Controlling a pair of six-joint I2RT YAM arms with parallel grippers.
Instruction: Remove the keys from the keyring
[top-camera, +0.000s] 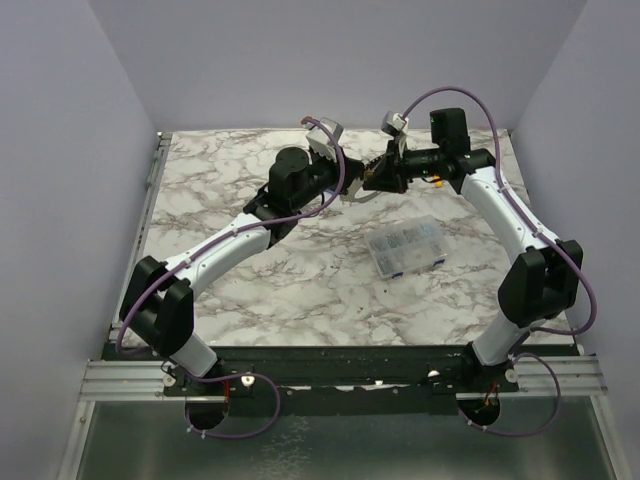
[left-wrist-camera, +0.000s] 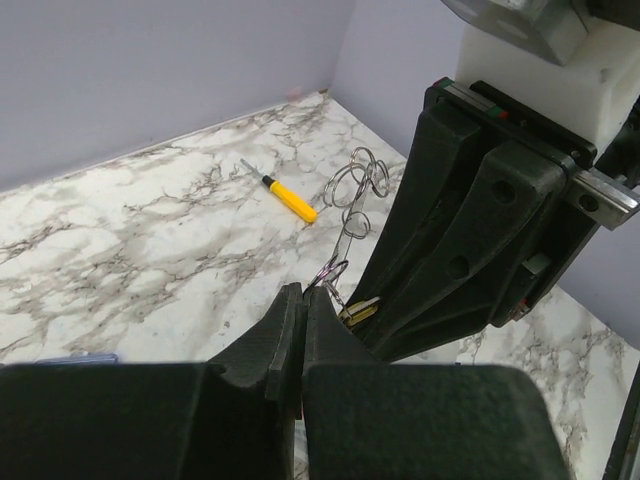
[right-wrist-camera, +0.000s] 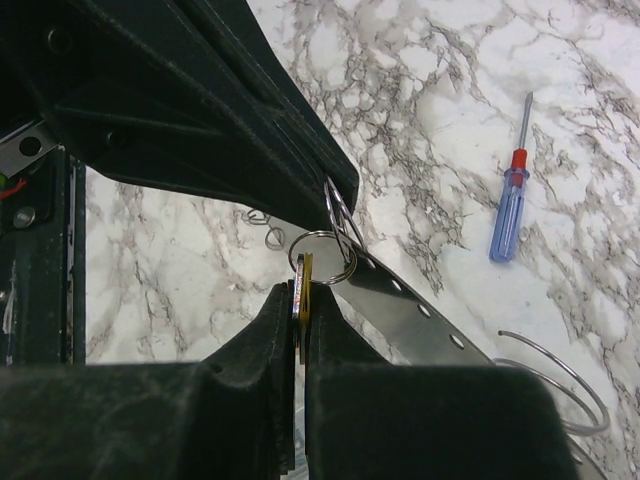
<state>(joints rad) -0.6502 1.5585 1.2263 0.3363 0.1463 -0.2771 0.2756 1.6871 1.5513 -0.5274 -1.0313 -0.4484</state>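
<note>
Above the far middle of the marble table, my two grippers meet tip to tip. My right gripper (right-wrist-camera: 303, 300) is shut on the keys (right-wrist-camera: 303, 283), a yellow one and a silver one pressed flat together; they also show in the left wrist view as the keys (left-wrist-camera: 361, 313). The keys hang from a thin split ring (right-wrist-camera: 322, 258) of the keyring, whose wide flat grey band (right-wrist-camera: 415, 312) with holes slants away below. My left gripper (left-wrist-camera: 302, 293) is shut on another thin ring of the keyring (left-wrist-camera: 331, 271). In the top view, the left gripper (top-camera: 352, 186) and right gripper (top-camera: 373, 178) hide the keys.
A clear plastic compartment box (top-camera: 405, 246) lies right of centre. A yellow-handled screwdriver (left-wrist-camera: 290, 199) and looped wire rings (left-wrist-camera: 360, 183) lie beyond the grippers. A blue-and-red screwdriver (right-wrist-camera: 509, 205) and a curved wire hoop (right-wrist-camera: 565, 385) rest on the marble. Lilac walls close three sides.
</note>
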